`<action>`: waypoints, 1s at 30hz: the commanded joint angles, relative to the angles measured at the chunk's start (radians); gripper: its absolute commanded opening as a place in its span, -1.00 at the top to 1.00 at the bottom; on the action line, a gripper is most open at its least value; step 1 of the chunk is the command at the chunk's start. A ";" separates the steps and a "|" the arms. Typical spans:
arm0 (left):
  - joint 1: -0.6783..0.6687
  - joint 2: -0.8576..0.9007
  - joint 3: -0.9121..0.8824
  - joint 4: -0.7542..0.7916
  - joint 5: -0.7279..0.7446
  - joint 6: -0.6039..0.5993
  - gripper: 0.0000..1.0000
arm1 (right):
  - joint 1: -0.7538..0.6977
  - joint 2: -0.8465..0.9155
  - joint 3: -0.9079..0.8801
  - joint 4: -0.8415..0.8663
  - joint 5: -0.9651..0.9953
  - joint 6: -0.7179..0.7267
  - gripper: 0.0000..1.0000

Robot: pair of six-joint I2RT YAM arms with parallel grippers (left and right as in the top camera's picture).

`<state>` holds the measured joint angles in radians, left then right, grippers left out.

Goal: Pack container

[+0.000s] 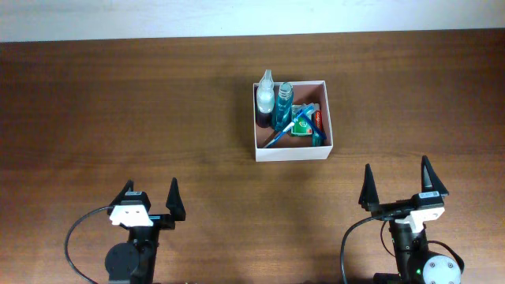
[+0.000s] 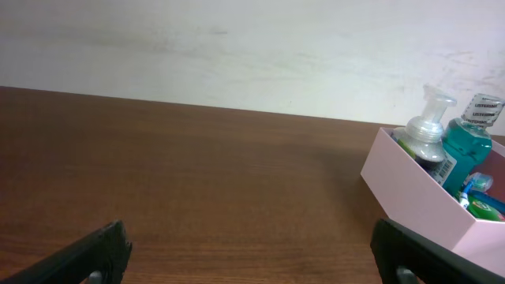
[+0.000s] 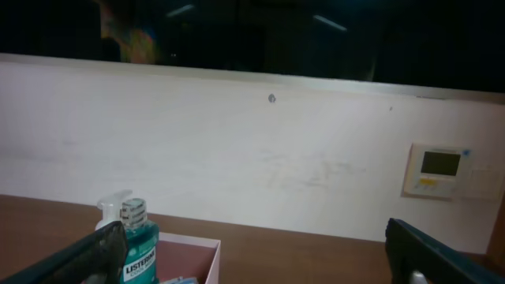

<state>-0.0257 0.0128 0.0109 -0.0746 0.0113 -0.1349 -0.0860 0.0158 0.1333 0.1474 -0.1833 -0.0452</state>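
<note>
The container [image 1: 292, 151], a square white-walled box with a pinkish inside, sits on the table's far middle. It holds a clear pump bottle [image 1: 265, 88], a blue mouthwash bottle [image 1: 283, 102], a green packet [image 1: 302, 123] and a blue toothbrush [image 1: 282, 132]. The left wrist view shows the box [image 2: 410, 189] at the right with both bottles; the right wrist view shows its rim [image 3: 193, 246] and the mouthwash bottle [image 3: 140, 248]. My left gripper [image 1: 148, 207] and my right gripper [image 1: 401, 193] are open and empty, near the front edge, well short of the box.
The brown wooden table [image 1: 118, 118] spreads around the box. A white wall [image 3: 252, 150] runs behind it, with a small wall panel [image 3: 440, 170] at the right.
</note>
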 commanded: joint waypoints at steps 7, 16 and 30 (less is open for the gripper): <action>0.005 -0.008 -0.002 -0.006 0.019 0.016 -0.99 | 0.023 -0.012 -0.024 -0.001 0.011 -0.007 -0.98; 0.005 -0.008 -0.002 -0.006 0.019 0.016 -0.99 | 0.077 -0.012 -0.082 0.042 0.011 -0.007 -0.98; 0.005 -0.008 -0.002 -0.006 0.019 0.016 -0.99 | 0.087 -0.012 -0.128 0.055 0.012 -0.007 -0.98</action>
<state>-0.0257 0.0128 0.0109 -0.0746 0.0113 -0.1345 -0.0101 0.0158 0.0124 0.2146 -0.1810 -0.0528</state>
